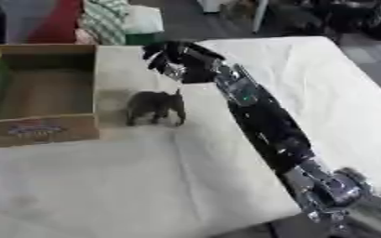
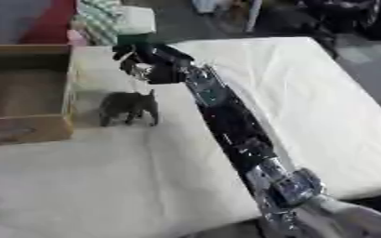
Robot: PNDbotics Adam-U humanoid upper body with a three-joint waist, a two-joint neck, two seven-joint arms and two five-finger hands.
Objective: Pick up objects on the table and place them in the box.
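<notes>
A small grey toy animal (image 1: 154, 106) stands upright on the white-covered table (image 1: 104, 186), just right of the open cardboard box (image 1: 39, 131). The box looks bare inside. My right arm runs in from the lower right corner and stretches across the table. My right hand (image 1: 176, 59) hangs just beyond and slightly right of the toy, apart from it and holding nothing that I can see. The hand is blurred. My left hand shows in neither view.
A folded green-and-white checked cloth (image 1: 112, 18) and something red (image 1: 55, 23) lie past the table's far edge. The table's right edge (image 1: 364, 79) drops to dark floor. My forearm (image 1: 263, 121) crosses the table's middle diagonally.
</notes>
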